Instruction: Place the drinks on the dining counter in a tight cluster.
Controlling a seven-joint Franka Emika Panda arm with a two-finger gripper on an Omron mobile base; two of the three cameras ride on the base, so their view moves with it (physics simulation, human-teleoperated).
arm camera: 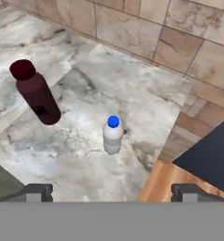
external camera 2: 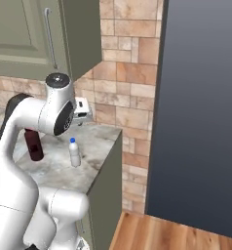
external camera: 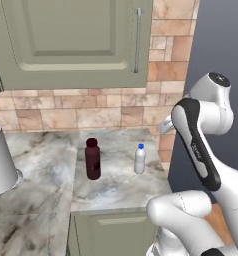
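Note:
Two drinks stand upright on the marble counter against the brick wall. The stout dark maroon bottle is on the left. The small whitish bottle with a blue cap stands a little to its right, apart from it. My gripper hovers above and to the right of the whitish bottle, looking down on both. Its fingertips stand wide apart, open, with nothing between them. The dining counter is out of view.
Olive wall cabinets hang over the counter. A pale grey cylindrical vessel stands at the counter's far left. The counter ends just right of the whitish bottle, by a tall dark panel and a wood floor.

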